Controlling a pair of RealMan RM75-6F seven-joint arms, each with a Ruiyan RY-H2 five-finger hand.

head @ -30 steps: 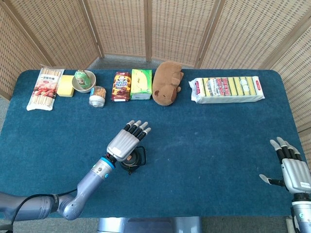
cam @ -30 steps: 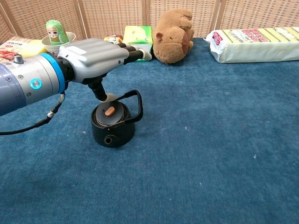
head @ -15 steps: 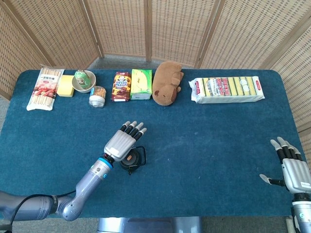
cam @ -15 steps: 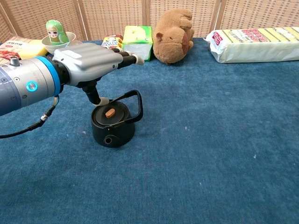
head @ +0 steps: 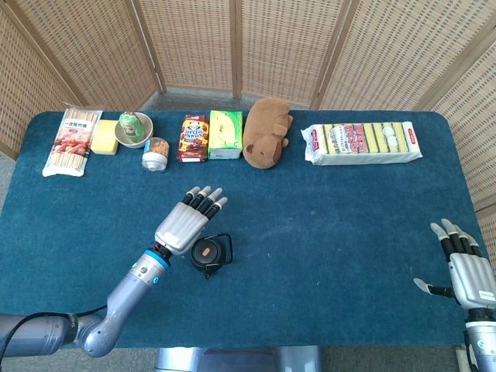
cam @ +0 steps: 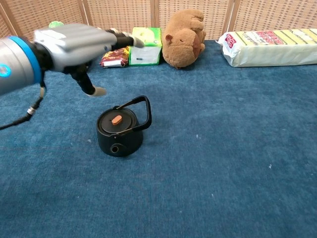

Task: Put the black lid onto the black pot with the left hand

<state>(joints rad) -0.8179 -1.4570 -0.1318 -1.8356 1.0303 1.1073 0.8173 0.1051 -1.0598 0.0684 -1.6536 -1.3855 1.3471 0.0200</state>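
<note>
The black pot [cam: 120, 138] stands on the blue cloth, and the black lid [cam: 117, 122] with its orange knob sits on top of it. In the head view the black pot [head: 209, 255] shows near the table's middle, its wire handle raised to the right. My left hand [cam: 74, 43] hovers above and to the left of the pot, fingers stretched out, holding nothing; the left hand [head: 186, 222] is clear of the pot. My right hand [head: 465, 267] hovers at the table's right front corner, fingers apart and empty.
Along the back edge lie a packet of bamboo skewers, a bowl with a doll [head: 134, 129], a small jar [head: 156, 153], snack boxes [head: 211, 135], a plush capybara [head: 265, 131] and a sponge pack [head: 363, 142].
My left hand has lifted off the lid and drawn back up and to the left. The lid stays on the pot. The right hand has not moved.
</note>
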